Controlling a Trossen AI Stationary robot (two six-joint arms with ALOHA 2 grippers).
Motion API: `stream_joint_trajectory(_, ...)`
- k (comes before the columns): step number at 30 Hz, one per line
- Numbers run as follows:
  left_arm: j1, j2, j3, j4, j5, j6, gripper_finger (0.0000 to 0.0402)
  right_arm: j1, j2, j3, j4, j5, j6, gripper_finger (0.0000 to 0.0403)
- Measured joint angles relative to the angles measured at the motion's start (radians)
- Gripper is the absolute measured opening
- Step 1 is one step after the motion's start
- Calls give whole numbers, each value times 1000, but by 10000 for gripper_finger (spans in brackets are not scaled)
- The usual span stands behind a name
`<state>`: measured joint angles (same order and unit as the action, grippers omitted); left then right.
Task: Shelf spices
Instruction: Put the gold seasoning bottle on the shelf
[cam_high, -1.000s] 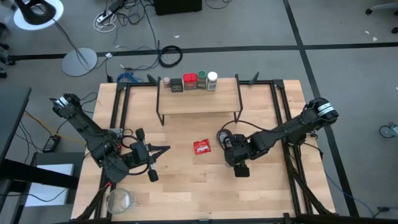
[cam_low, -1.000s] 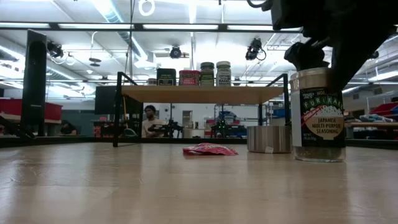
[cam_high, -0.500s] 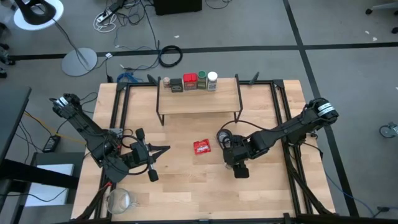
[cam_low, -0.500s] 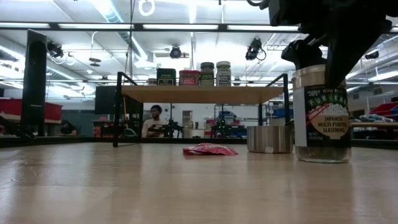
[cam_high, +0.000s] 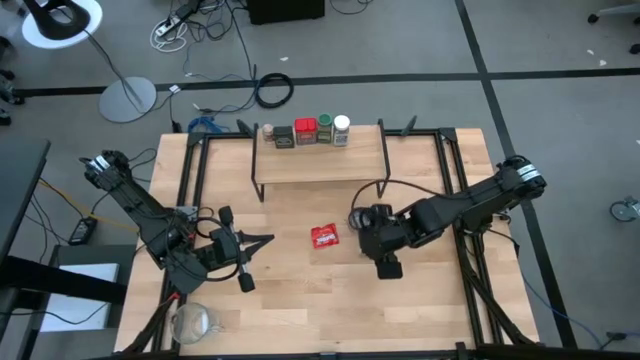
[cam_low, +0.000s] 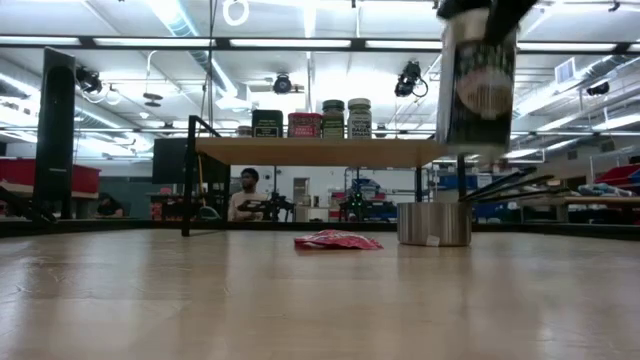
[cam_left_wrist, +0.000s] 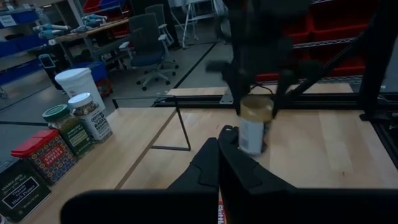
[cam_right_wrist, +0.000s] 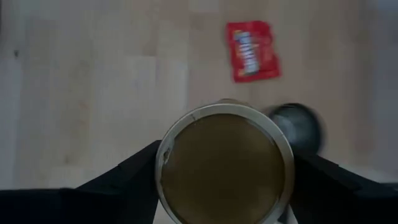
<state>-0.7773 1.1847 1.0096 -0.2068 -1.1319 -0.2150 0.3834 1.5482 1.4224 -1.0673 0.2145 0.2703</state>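
The tan-lidded jar hangs upright in my right gripper, well above the table and near the metal cup. The left wrist view shows this jar under the dark fingers. The shelf stands by the far edge on thin black legs. On its plank stand the dark tin, red tin, green jar and white-capped jar. My left gripper waits shut, high over the table's left part. My right gripper pinches the jar at its tan lid, one finger on each side of the rim. The fingers come from above, pointing down. The jar is upright and lifted clear of the table.
A flat red packet lies mid-table, left of my right gripper. A round metal cup stands just beyond the jar. A clear bowl sits at the near left corner. Bare plank lies right of the white-capped jar.
My right gripper has risen with the jar. The jar stood on the table a second ago and now hangs clear, high in the low view. The gripper has also drifted slightly toward the far edge and the shelf.
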Motion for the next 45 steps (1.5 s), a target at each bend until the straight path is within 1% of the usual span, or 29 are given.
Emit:
stream_joint_trajectory(3, 0, 0, 0, 1, 1, 0, 4, -10, 0, 102, -89, 53, -30, 276)
stream_joint_trajectory(6, 0, 0, 0, 3, 1, 0, 4, -31, -2, 219, -189, 129, -50, 276)
stream_joint_trajectory(10, 0, 0, 0, 4, 2, 0, 4, -75, -2, 360, -253, 183, -104, 276)
stream_joint_trajectory(15, 0, 0, 0, 4, 3, 0, 4, -160, -2, 507, -294, 202, -176, 276)
stream_joint_trajectory(20, 0, 0, 0, 5, 4, 0, 4, -287, -2, 627, -349, 198, -246, 276)
stream_joint_trajectory(26, 0, 0, 0, 5, 4, 0, 4, -470, -2, 709, -368, 80, -326, 276)
stream_joint_trajectory(35, 0, 0, 0, 4, 4, 0, 4, -720, 5, 749, -411, -65, -453, 276)
stream_joint_trajectory(40, 12, 0, 0, 4, 4, 0, 4, -836, 5, 749, -402, -133, -525, 276)
stream_joint_trajectory(45, 23, 0, 0, 1, 10, -3, 4, -912, 5, 749, -362, -186, -588, 276)
